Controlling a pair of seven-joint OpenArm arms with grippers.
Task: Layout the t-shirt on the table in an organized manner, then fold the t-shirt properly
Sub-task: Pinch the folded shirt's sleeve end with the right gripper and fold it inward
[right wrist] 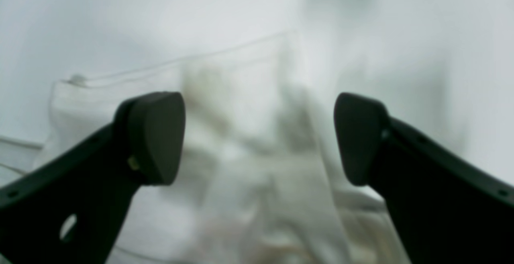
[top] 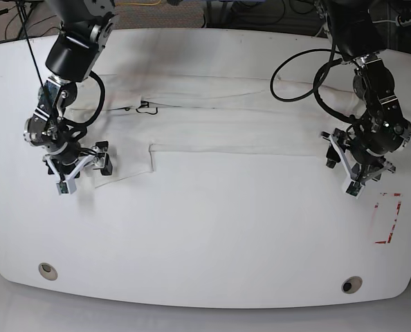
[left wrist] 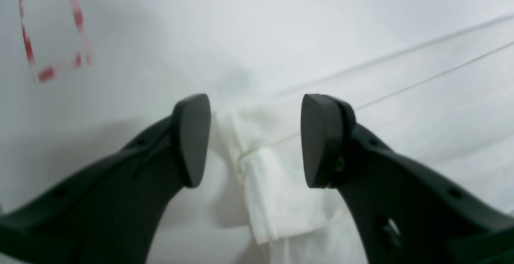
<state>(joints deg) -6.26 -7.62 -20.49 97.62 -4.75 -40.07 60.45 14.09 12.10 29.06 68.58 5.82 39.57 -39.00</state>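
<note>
The shirt lies spread as a long white band across the far half of the table, running from one arm to the other, with a folded edge along its near side and a small dark tag near its far left part in the base view.

Left gripper: jaws spread, nothing between them; it hangs over a hemmed corner of the shirt, the black pads to either side of that corner. In the base view this gripper sits at the shirt's right end, with the red-white tape rectangle just beside it on the near side.

Right gripper: jaws spread wide, empty; below it lies rumpled cloth, blurred in the wrist view. In the base view this gripper stands at the shirt's left end.

Two metal grommets are set near the table's front edge, well apart from the shirt.
</note>
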